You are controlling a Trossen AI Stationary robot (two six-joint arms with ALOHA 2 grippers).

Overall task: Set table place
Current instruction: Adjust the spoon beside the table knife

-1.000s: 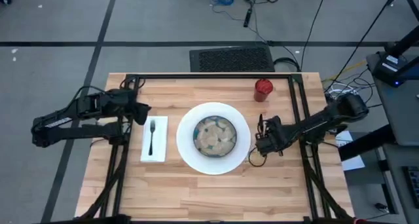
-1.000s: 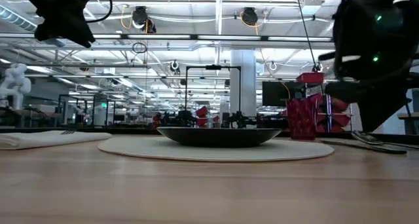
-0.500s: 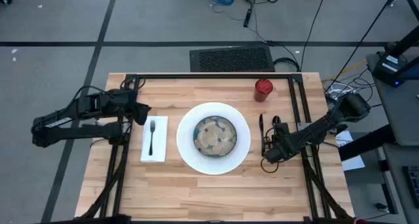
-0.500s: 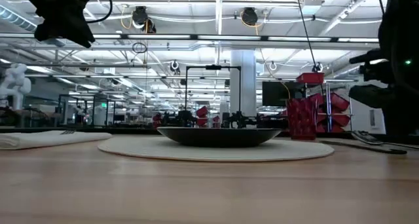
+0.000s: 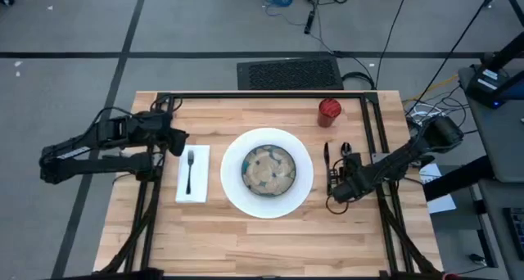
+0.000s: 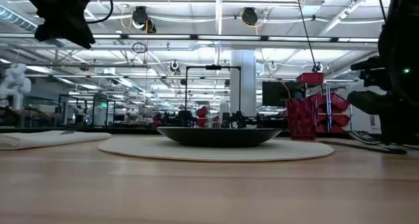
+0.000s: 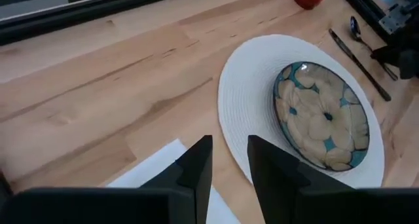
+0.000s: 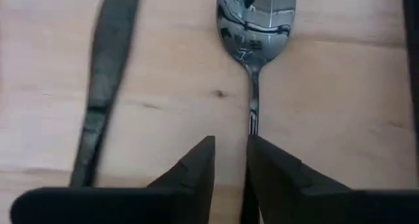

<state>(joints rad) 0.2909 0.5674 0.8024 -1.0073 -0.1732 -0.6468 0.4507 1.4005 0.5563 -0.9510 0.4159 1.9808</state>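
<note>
On the table (image 5: 246,239) a white plate (image 5: 233,190) carries the speckled bowl (image 5: 267,168). A fork (image 5: 190,169) lies on the white napkin (image 5: 199,190) left of the plate. The red cup (image 5: 329,109) stands at the far right. Right of the plate lie the knife (image 5: 326,159) and the spoon (image 5: 345,151), side by side. My right gripper (image 5: 334,184) is shut and hangs low over the spoon's handle end. My left gripper (image 5: 182,141) is shut on nothing and raised above the napkin's far end. My right gripper comes from the table's right side, slanting down, its fingers along the spoon. The spoon's handle (image 8: 253,112) runs under one fingertip (image 8: 262,152), not into the gap between the two. The spoon lies flat on the table. Whether that fingertip touches the handle, I cannot tell.
Black frame rails (image 5: 377,149) run across the table just right of the spoon, under my right arm, and along the far edge. Bare wood shows along the near edge.
My right gripper has gone toward the table's near edge and a little to the right, staying low. The spoon, hidden under it a second ago, now shows beside the knife. For the last half second it has kept still.
</note>
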